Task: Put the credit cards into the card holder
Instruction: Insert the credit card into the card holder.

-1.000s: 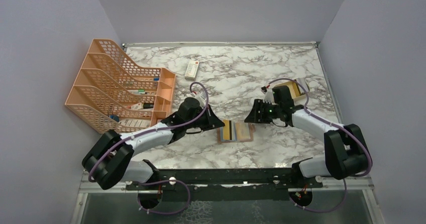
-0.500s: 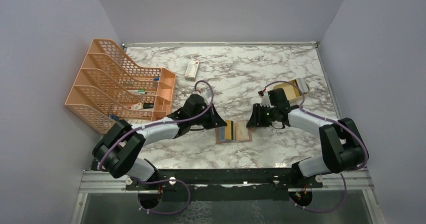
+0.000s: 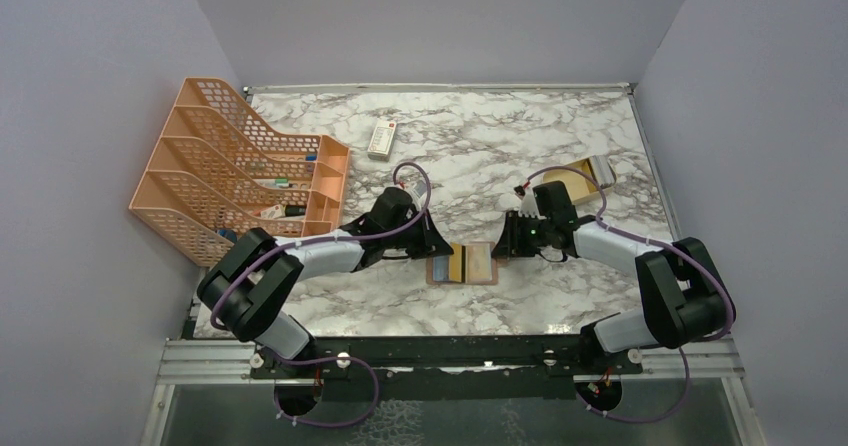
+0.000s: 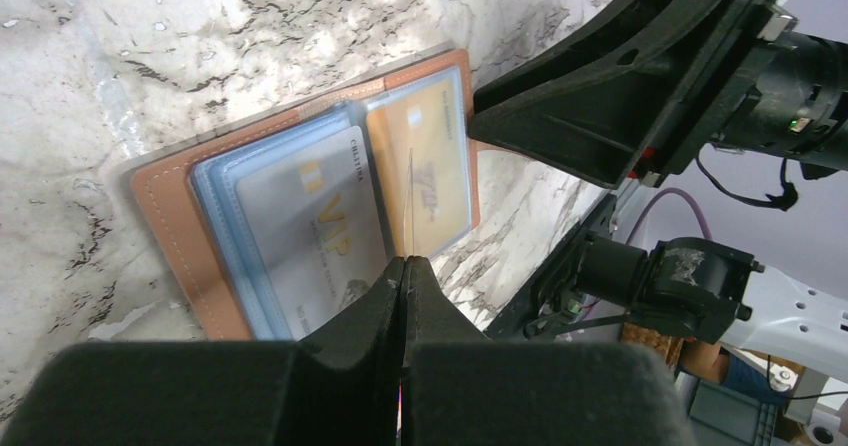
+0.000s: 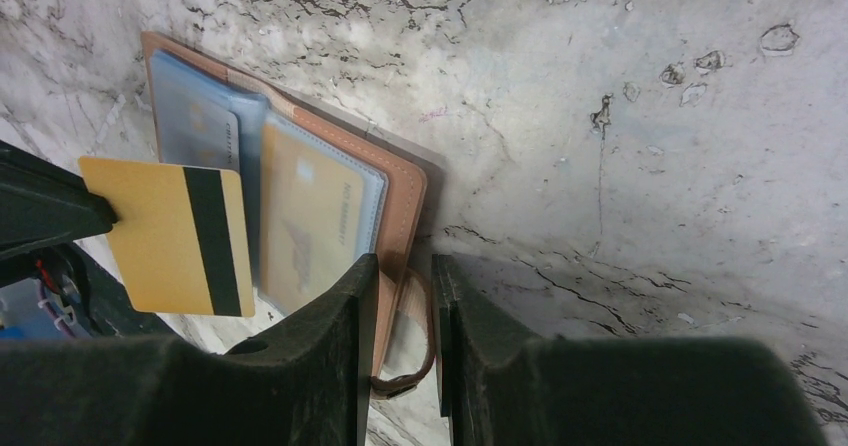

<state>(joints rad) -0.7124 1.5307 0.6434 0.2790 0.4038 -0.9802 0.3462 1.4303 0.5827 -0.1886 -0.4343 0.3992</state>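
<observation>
The brown card holder (image 3: 485, 263) lies open on the marble between both arms. Its clear sleeves hold a silver card (image 4: 310, 236) and a gold one (image 4: 425, 176). My left gripper (image 4: 405, 264) is shut on another gold credit card with a black stripe (image 5: 175, 236), held on edge just above the holder's left half. From the left wrist view that card shows only as a thin line (image 4: 410, 206). My right gripper (image 5: 403, 266) sits at the holder's right edge (image 5: 405, 191), jaws closed in on the edge and the looped clasp tab (image 5: 418, 351).
An orange mesh file rack (image 3: 240, 171) stands at the left. A white remote-like item (image 3: 382, 138) lies at the back. A tan shallow box (image 3: 585, 178) sits behind the right arm. The right arm's black gripper body (image 4: 620, 96) hangs close over the holder.
Both grippers have drawn in toward the holder. The right jaws have narrowed around its edge and clasp tab. The left gripper stays shut on the gold card, now over the holder.
</observation>
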